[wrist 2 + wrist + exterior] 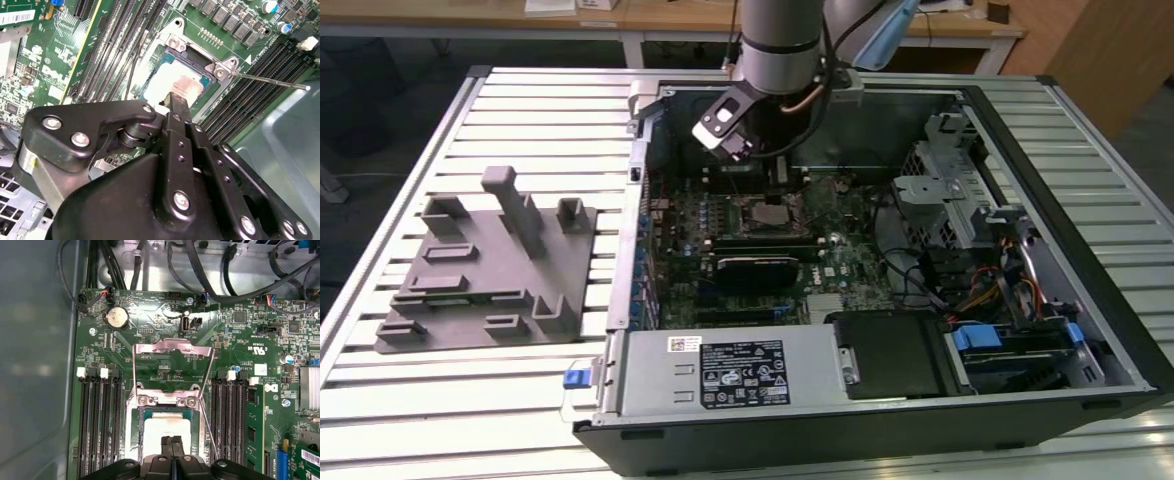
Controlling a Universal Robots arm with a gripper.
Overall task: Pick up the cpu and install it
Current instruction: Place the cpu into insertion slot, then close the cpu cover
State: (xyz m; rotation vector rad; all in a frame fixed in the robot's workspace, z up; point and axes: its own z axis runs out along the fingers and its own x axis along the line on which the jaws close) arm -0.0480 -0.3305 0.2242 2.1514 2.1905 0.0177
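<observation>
CPU point(165, 426) point(162, 84) lies flat inside the socket point(131, 437), silvery top up, in both wrist views. The gripper point(172, 439) has its fingers pressed together, tips just over the CPU; I cannot tell whether they touch it. The socket's plate point(172, 346) and lever point(209, 385) stand raised. A grey tray point(480, 290) sits well apart from the socket.

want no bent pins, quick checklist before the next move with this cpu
1. cpu lies inside the socket: ok
2. cpu seated flat: cannot tell
3. load plate swung up, clear of the cpu: ok
4. lever released, off to the side: ok
5. gripper shut above the cpu, not clamping it: ok
</observation>
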